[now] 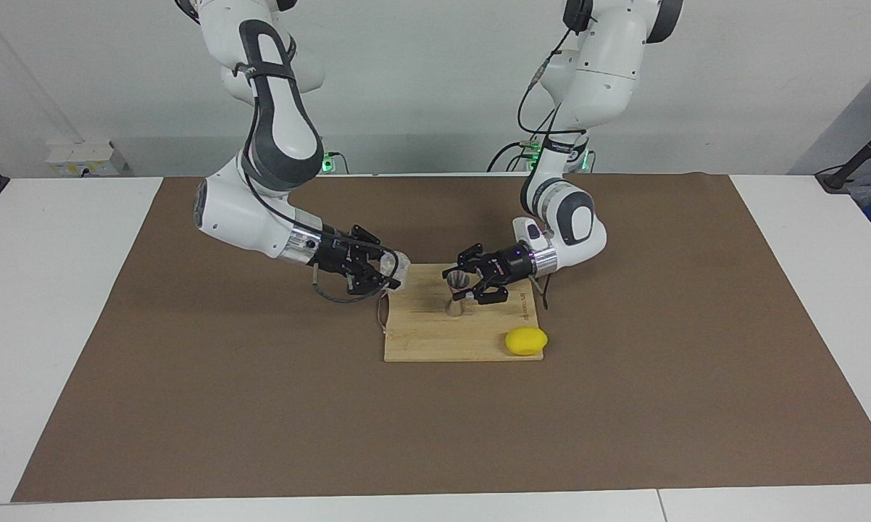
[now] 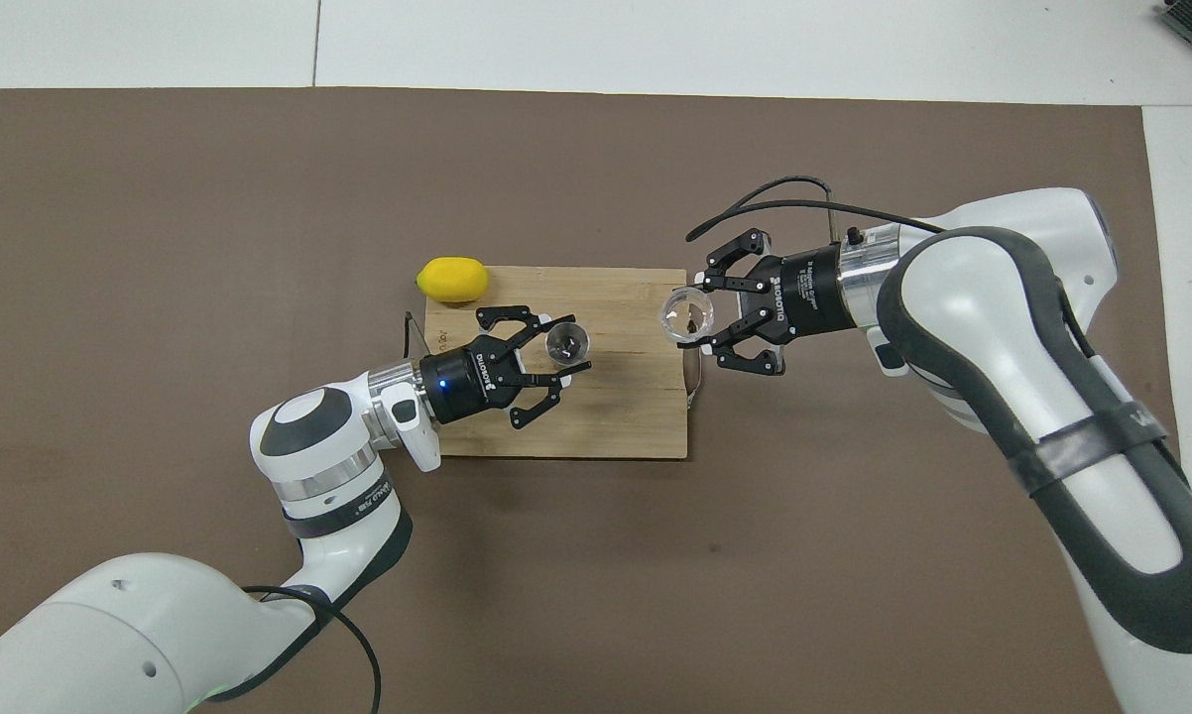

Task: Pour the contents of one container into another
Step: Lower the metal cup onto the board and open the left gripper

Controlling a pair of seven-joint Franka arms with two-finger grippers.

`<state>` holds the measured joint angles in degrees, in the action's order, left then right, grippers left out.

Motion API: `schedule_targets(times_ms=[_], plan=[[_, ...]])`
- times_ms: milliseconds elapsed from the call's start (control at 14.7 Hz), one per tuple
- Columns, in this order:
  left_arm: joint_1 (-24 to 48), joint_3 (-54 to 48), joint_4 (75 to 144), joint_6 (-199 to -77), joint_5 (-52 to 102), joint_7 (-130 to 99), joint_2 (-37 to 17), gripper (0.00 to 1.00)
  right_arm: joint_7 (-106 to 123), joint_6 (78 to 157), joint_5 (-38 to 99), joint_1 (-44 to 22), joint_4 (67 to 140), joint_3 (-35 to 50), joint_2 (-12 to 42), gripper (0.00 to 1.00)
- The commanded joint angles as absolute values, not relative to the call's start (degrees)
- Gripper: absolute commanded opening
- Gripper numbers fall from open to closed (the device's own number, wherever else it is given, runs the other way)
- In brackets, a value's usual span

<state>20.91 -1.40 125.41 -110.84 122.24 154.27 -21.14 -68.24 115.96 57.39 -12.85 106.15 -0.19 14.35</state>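
The steel hourglass jigger [image 1: 456, 306] stands upright on a wooden cutting board [image 1: 435, 341]. My left gripper [image 1: 461, 287] is opening around it. In the overhead view the left gripper [image 2: 560, 347] has a finger on each side of the jigger's open top [image 2: 566, 342]. My right gripper [image 1: 393, 271] is shut on the clear glass tumbler [image 1: 401, 268] and holds it in the air over the board's edge at the right arm's end. In the overhead view the tumbler [image 2: 686, 315] sits in the right gripper [image 2: 697, 313] with its mouth showing, about a hand's width from the jigger.
A yellow lemon [image 1: 526, 341] lies at the board's corner toward the left arm's end, farther from the robots than the jigger; it also shows in the overhead view [image 2: 451, 279]. The board [image 2: 616, 421] lies on a brown mat [image 1: 189, 406].
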Motion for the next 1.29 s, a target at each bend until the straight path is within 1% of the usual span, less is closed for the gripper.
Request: schedule_targets(times_ms=[0,204,544,816,1020,1224], plan=[[21.4,-0.9,126.3,-111.8,123.8,155.8,-20.7,1.00,-70.5,117.4,55.8,-13.5,105.3,0.0,14.5,0.00],[20.2,-0.8,126.9,-110.6,123.8,155.7,-20.4,1.00,-71.9,117.8,55.2,-14.6,104.4,-0.1,14.9,0.00],[15.9,-0.5,131.3,-105.7,120.7,155.7,-18.9,1.00,-75.8,118.8,51.4,-16.1,102.7,-0.1,15.6,0.00],[8.6,-0.6,133.0,-101.5,111.6,155.6,-18.1,1.00,-82.2,118.7,46.3,-17.4,98.0,0.0,17.5,0.00],[4.2,-0.5,134.6,-98.0,106.2,155.5,-17.3,1.00,-84.4,119.4,44.5,-18.8,97.1,-0.1,17.8,0.00],[-0.6,-0.4,134.6,-95.3,99.3,155.0,-17.1,1.00,-85.4,120.3,44.2,-19.5,96.1,0.0,18.5,0.00]])
